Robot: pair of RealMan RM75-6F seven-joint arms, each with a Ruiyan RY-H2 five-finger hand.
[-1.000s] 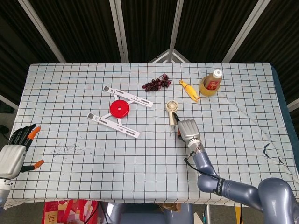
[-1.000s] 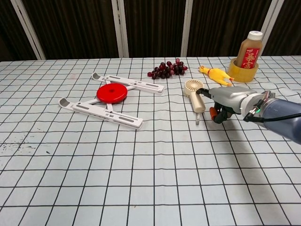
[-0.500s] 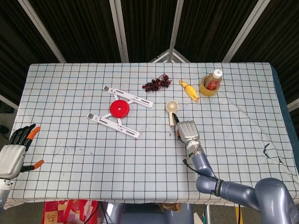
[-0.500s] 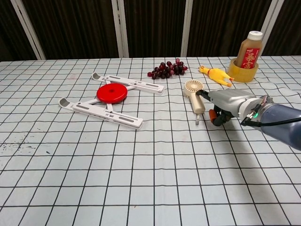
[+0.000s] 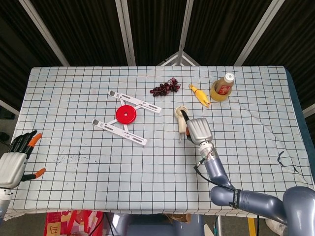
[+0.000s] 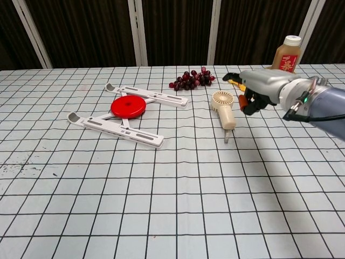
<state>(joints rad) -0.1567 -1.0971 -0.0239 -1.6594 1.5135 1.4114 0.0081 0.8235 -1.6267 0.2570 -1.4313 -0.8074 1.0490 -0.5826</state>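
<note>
The right hand [image 6: 257, 93] hangs above the checked tablecloth [image 5: 74, 98], just right of a small beige handheld fan [image 6: 222, 109] that lies flat with its round head toward the far edge and its handle toward the robot. The hand's fingers are curled in with nothing between them, and it does not touch the fan; in the head view the hand [image 5: 198, 131] sits right beside the fan [image 5: 181, 119]. The left hand [image 5: 15, 160] rests at the near left corner of the table, fingers spread apart and holding nothing. Behind the fan lie a bunch of dark red grapes [image 6: 191, 79] and a yellow rubber chicken [image 5: 199, 94]. A brown bottle [image 5: 226, 84] stands in a yellow tape roll [image 5: 216, 93] further right. A white folding stand with a red disc [image 6: 128, 106] lies to the left.
</note>
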